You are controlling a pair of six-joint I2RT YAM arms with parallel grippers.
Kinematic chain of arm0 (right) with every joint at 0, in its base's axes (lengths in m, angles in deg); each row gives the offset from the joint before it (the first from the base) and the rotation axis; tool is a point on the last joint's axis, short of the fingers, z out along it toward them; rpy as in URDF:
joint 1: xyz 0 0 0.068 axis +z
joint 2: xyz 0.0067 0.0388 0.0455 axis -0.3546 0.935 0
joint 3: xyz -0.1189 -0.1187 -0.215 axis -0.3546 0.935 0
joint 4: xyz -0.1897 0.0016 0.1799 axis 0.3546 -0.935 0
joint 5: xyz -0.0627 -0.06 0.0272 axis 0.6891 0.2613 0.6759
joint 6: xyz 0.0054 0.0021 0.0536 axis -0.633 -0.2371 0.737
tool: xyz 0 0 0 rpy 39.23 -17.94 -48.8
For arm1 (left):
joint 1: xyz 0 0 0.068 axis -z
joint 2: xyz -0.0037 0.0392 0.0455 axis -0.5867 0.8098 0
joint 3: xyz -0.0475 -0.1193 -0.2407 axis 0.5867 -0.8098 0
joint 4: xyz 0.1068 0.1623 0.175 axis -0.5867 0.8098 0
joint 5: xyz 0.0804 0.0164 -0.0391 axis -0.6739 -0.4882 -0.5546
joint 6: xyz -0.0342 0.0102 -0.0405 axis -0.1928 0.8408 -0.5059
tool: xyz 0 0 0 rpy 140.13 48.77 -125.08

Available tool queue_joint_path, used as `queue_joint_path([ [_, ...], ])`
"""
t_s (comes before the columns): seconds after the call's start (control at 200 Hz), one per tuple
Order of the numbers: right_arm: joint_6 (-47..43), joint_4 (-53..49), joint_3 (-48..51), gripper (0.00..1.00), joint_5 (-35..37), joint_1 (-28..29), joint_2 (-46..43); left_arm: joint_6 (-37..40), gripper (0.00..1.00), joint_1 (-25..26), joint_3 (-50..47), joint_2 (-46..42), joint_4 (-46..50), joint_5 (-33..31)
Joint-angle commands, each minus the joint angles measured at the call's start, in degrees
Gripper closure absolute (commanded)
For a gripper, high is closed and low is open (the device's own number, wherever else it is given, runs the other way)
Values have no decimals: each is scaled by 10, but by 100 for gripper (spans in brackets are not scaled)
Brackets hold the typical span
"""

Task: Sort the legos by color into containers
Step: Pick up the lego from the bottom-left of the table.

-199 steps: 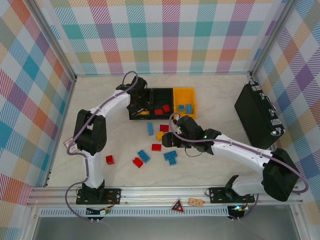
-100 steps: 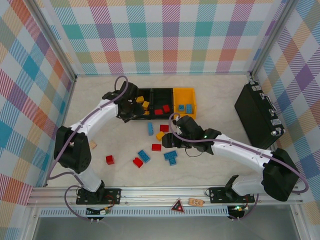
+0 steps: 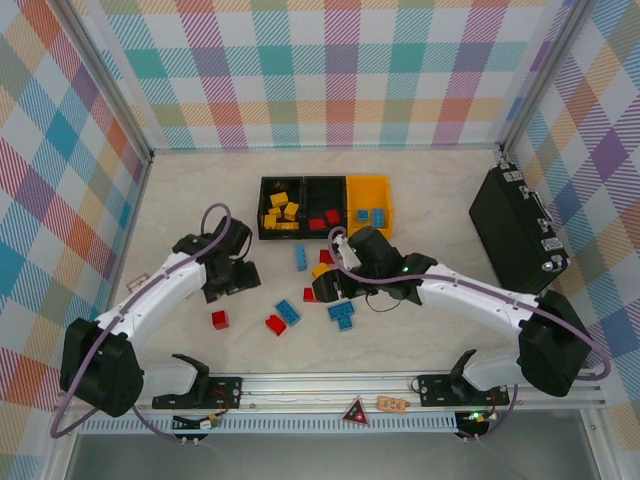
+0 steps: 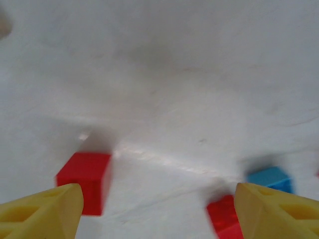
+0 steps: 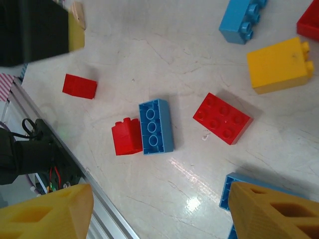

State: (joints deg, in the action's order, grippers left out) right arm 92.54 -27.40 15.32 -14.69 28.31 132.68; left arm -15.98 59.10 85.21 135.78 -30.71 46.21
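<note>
The containers stand in a row at the back: a black bin (image 3: 277,208) with yellow legos, a black bin (image 3: 324,212) with red ones, and a yellow-orange bin (image 3: 371,207) with blue ones. Loose legos lie on the table: a red cube (image 3: 219,319) (image 4: 84,181), a red brick (image 3: 275,324) (image 5: 127,136) touching a blue brick (image 3: 288,311) (image 5: 156,126), a flat red brick (image 5: 223,118), a yellow brick (image 3: 320,270) (image 5: 279,64). My left gripper (image 3: 236,280) (image 4: 159,214) hangs open and empty above the red cube's area. My right gripper (image 3: 325,287) (image 5: 159,214) is open and empty over the middle cluster.
A large black case (image 3: 515,230) stands at the right. A blue lego (image 3: 300,257) stands just in front of the bins and a blue piece (image 3: 343,315) lies near my right gripper. The metal rail (image 3: 330,385) runs along the near edge.
My left arm has pulled back from the left black bin toward the near left of the table, and its jaws have widened. My right gripper has shifted slightly left.
</note>
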Motion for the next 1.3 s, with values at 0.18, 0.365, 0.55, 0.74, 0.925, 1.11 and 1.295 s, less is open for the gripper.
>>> queue_joint_path([
  [0.18, -3, 22, -12, 28, -22, 1, 8, -104, 12, 19, -66, -34, 41, -69],
  [0.365, -4, 18, -4, 28, -16, 1, 1, -115, 20, 19, -108, -4, -11, -68],
  [0.55, 1, 17, -1, 28, -11, 1, -2, -108, 42, 19, -115, 41, -50, -69],
  [0.74, 5, 17, 4, 28, -9, 1, -1, -94, 68, 19, -108, 63, -66, -54],
  [0.925, 8, 18, 4, 28, -7, 1, -3, -81, 75, 22, -84, 57, -60, -37],
  [1.11, 11, 10, 3, 28, 3, -4, -12, -67, 75, 54, -15, 60, -52, -25],
  [1.295, 31, -14, 6, 28, 44, -16, -24, -59, 74, 100, 80, 115, -54, -20],
])
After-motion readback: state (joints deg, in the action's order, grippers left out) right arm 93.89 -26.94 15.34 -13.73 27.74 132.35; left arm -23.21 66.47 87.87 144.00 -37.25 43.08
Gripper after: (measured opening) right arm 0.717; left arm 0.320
